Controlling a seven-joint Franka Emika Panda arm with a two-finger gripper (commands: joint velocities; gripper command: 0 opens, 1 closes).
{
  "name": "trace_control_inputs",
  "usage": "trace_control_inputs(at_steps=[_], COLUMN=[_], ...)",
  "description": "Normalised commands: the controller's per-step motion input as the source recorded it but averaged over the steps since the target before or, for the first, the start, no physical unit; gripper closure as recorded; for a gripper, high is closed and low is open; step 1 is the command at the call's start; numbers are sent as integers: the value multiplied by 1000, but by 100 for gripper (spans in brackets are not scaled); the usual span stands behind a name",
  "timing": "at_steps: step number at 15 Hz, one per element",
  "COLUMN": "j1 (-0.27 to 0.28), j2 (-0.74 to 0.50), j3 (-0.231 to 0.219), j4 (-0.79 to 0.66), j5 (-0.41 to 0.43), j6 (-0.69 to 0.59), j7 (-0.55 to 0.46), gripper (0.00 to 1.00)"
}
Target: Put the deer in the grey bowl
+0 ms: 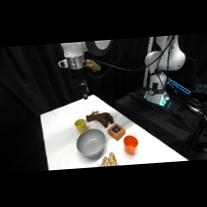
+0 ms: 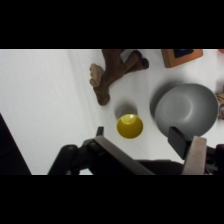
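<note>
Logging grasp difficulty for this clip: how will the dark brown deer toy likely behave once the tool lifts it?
The deer looks soft, with legs sprawling flat on the table, so it will probably sag and dangle rather than hold its shape. It seems light for its size. Its limbs may drape over the grey bowl rim instead of dropping cleanly inside.

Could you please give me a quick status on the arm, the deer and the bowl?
Hand high above table's far edge, holding nothing. Deer on table beside grey bowl, not in it. Yellow cup close by.
</note>
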Motion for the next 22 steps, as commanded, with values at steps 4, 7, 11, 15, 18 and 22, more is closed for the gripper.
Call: trace_control_inputs(at_steps=[4, 7, 11, 15, 18, 22], j1=[-63, -47, -47, -46, -39, -36], j2=[-169, -122, -43, 133, 206, 238], j3=[-38, -27, -26, -25, -26, 16], j4=[-356, -335, -297, -171, -64, 2], j5=[-15, -12, 5, 7, 34, 128], j6=[327, 339, 436, 477, 370, 312], j7=[168, 134, 69, 29, 4, -53], gripper=[0, 0, 0, 0, 0, 0])
